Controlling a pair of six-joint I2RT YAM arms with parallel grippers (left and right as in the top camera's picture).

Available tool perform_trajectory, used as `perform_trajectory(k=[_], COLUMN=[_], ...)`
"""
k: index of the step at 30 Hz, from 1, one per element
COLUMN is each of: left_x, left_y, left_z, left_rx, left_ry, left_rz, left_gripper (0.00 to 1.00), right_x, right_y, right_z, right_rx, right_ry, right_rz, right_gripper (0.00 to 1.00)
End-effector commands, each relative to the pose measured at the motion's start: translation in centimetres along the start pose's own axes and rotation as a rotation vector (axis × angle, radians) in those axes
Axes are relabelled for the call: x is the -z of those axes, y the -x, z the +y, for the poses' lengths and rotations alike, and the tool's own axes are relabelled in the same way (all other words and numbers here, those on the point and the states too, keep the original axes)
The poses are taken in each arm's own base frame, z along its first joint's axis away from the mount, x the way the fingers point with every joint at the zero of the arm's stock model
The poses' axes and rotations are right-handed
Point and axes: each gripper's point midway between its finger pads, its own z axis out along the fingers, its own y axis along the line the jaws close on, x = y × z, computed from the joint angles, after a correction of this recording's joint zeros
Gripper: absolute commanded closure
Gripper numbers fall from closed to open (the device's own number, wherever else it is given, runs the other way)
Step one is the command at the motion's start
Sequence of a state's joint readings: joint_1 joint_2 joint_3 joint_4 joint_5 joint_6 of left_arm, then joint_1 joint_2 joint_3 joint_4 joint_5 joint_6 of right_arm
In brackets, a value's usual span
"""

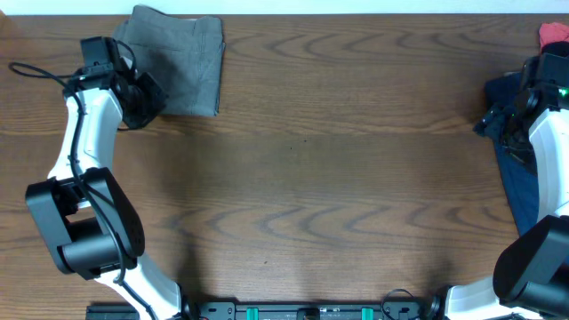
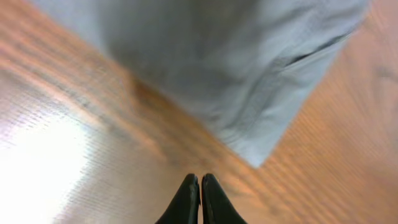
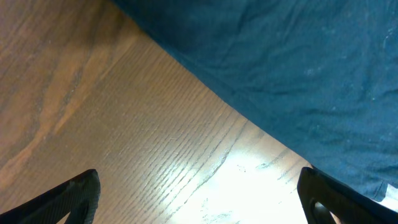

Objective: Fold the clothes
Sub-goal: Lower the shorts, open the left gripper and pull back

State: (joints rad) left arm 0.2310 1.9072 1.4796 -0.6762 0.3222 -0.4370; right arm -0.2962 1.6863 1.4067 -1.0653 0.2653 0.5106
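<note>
A folded grey garment (image 1: 182, 62) lies at the table's back left; it also fills the top of the left wrist view (image 2: 230, 62). My left gripper (image 1: 142, 105) hovers at its left front edge, jaws (image 2: 200, 186) shut and empty over bare wood. A dark blue garment (image 1: 516, 156) lies at the right edge and shows across the right wrist view (image 3: 298, 68). My right gripper (image 1: 505, 124) sits at its left edge, fingers (image 3: 199, 193) wide open and empty over the wood beside the cloth.
A red cloth (image 1: 553, 34) sits at the back right corner. The brown wooden table (image 1: 320, 196) stretches between the two garments. The arm bases stand along the front edge.
</note>
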Motion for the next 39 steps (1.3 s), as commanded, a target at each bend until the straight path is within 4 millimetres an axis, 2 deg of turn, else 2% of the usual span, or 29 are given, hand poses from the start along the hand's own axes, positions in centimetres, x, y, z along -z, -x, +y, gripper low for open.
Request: perform_trajectory(k=[1,6,9,21,31,39], left_x=[-2.4,-5.6,-6.7,-7.6,-10.3,-11.5], left_y=[-0.5,-1.4,-1.2,0.5,0.7,3.1], left_z=[2.8,4.4,4.6,4.5,5.7,4.7], left_rx=[0.008,0.025,0.024,0.009,0.047,0.024], left_ry=[0.115,0.149,0.147,0.137,0.162,0.109], left_rz=[0.033,0.095,0.090,0.023,0.015,-0.080], left_gripper=[0.94,0.94,0.94,0.94,0.94,0.94], right_x=[0.6,0.6,0.6,0.6,0.6,0.6], right_y=[0.2,0.2,0.2,0.2,0.2,0.2], right_z=[-0.2,-0.2,-0.2,-0.2,-0.2,-0.2], right_rx=[0.009,0.009,0.009,0.009,0.009,0.009], right_ry=[-0.002,-0.002,-0.002,-0.002,-0.002,-0.002], right_rz=[-0.019,-0.019,-0.019,-0.019,-0.019,-0.019], right_gripper=[0.01,0.01,0.01,0.01,0.01,0.01])
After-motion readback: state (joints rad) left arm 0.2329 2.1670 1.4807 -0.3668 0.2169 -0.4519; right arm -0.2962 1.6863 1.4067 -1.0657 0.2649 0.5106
